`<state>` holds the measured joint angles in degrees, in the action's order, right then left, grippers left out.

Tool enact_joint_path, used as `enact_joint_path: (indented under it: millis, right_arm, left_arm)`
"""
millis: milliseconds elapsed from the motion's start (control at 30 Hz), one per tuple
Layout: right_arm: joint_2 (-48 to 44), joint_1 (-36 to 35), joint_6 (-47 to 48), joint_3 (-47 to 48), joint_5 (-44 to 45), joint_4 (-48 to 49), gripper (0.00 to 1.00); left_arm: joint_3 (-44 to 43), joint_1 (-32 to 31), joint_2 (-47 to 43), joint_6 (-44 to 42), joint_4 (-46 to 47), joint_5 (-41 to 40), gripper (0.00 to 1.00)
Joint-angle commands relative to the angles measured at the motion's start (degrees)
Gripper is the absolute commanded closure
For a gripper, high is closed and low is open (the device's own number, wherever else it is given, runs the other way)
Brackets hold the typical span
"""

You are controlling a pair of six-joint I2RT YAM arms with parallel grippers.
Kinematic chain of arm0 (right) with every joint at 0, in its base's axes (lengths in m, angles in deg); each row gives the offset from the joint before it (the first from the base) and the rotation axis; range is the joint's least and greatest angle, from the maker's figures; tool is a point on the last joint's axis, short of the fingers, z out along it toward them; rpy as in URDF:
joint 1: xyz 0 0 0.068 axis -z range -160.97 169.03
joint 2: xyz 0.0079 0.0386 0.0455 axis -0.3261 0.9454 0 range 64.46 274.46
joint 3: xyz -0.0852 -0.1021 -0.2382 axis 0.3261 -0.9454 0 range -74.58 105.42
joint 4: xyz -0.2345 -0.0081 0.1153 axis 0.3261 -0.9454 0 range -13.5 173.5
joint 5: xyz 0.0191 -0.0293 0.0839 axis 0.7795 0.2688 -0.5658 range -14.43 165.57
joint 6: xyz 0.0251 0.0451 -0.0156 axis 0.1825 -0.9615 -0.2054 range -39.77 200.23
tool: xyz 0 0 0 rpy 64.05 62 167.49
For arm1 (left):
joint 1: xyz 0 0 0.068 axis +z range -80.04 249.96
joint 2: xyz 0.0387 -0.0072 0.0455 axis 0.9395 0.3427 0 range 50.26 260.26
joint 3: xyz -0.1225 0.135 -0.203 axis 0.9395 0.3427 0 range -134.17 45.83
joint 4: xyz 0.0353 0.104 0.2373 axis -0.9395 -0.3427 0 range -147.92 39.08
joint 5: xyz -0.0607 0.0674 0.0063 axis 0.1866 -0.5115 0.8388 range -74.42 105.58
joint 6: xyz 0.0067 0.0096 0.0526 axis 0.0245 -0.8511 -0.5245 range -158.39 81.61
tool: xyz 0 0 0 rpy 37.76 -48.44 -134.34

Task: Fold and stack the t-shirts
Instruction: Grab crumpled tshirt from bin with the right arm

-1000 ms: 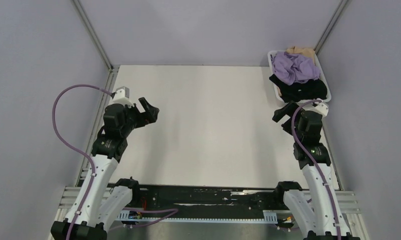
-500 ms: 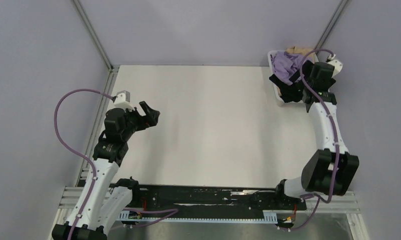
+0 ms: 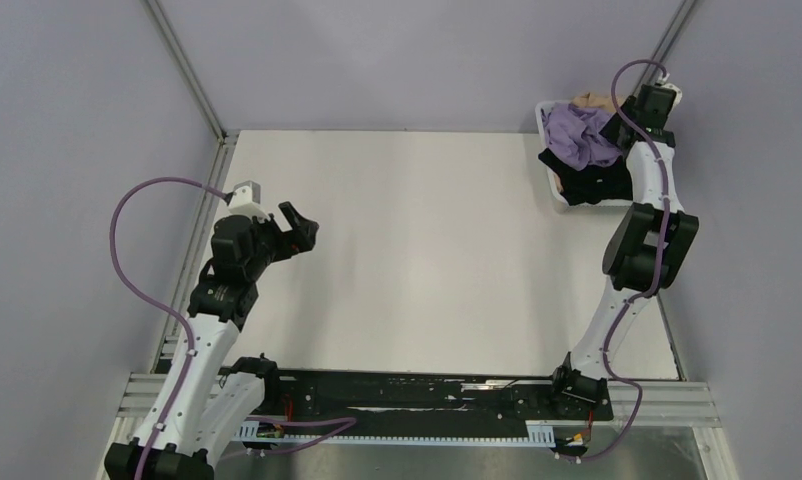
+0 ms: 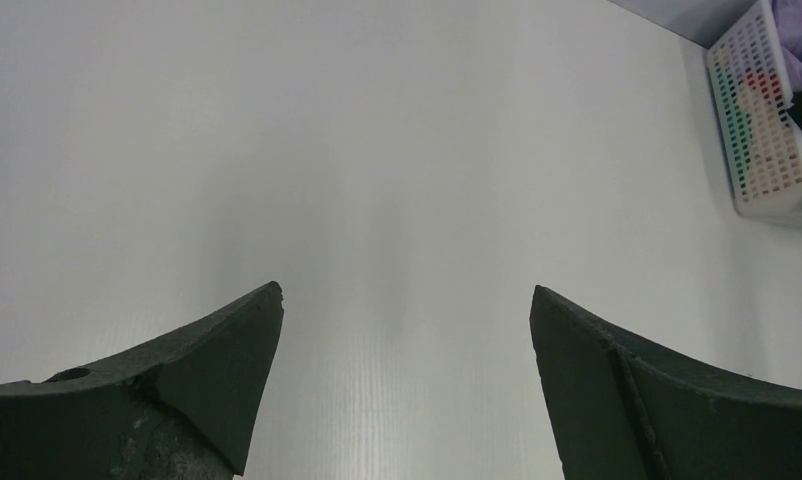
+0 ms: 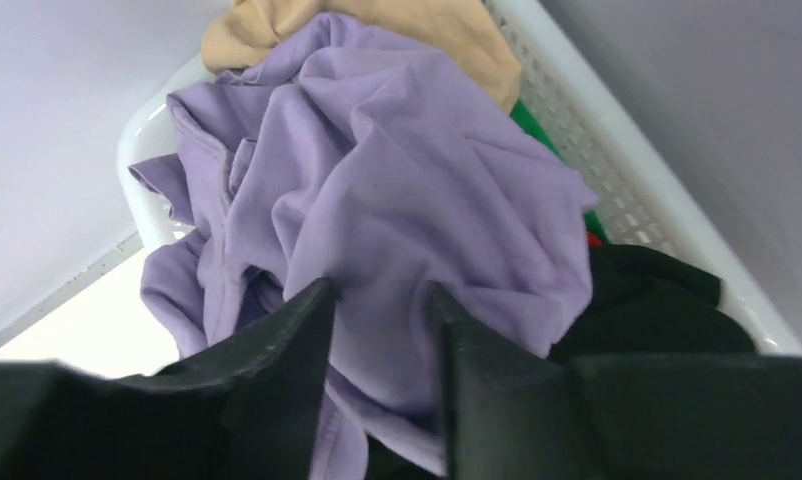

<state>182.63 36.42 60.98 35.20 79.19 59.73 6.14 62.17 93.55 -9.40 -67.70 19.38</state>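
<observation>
The t-shirts lie crumpled in a white mesh basket (image 3: 554, 186) at the table's far right corner. A lavender t-shirt (image 5: 377, 190) is on top, a tan one (image 5: 447, 30) behind it and a black one (image 5: 647, 300) in front. My right gripper (image 5: 382, 300) reaches into the basket, its jaws drawn in on a bunched fold of the lavender shirt (image 3: 575, 138). My left gripper (image 4: 407, 300) hangs open over bare table at the left (image 3: 302, 225), holding nothing.
The basket's rim (image 5: 627, 160) runs close along the right wall. A strip of green cloth (image 5: 537, 125) shows under the lavender shirt. From the left wrist the basket (image 4: 767, 150) sits far off at the upper right. White tabletop (image 3: 427, 250) lies between the arms.
The right arm stretched from beside the basket's near end up over it, and its jaws narrowed onto the lavender cloth. The left arm barely moved.
</observation>
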Motion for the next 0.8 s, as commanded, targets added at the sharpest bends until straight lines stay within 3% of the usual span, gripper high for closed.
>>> enact_joint_path:
  millis: [0, 167, 400, 567, 767]
  right_arm:
    - [3.9, -0.16, 5.39, 6.73, -5.75, -0.22, 0.7]
    - [3.29, -0.16, 7.64, 8.11, -5.27, 0.37, 1.0]
    - [-8.54, -0.16, 8.24, -0.2, -5.08, 7.61, 1.0]
    - [-22.67, -0.35, 7.66, -13.0, -11.6, 21.4, 1.0]
    - [-35.45, -1.05, 5.68, -18.27, -21.7, 27.52, 1.0]
  left_arm:
    - [0.27, 0.06, 0.5, -0.92, 2.89, -0.86, 0.0]
    - [0.62, 0.06, 0.35, -0.63, 2.87, -0.91, 0.0]
    - [0.79, 0.04, -1.46, -0.17, 2.29, -1.23, 0.0]
    - [0.76, -0.01, -2.81, 0.19, 1.32, -2.22, 0.0]
    - [0.79, 0.06, -5.41, 0.65, 0.26, -3.18, 0.0]
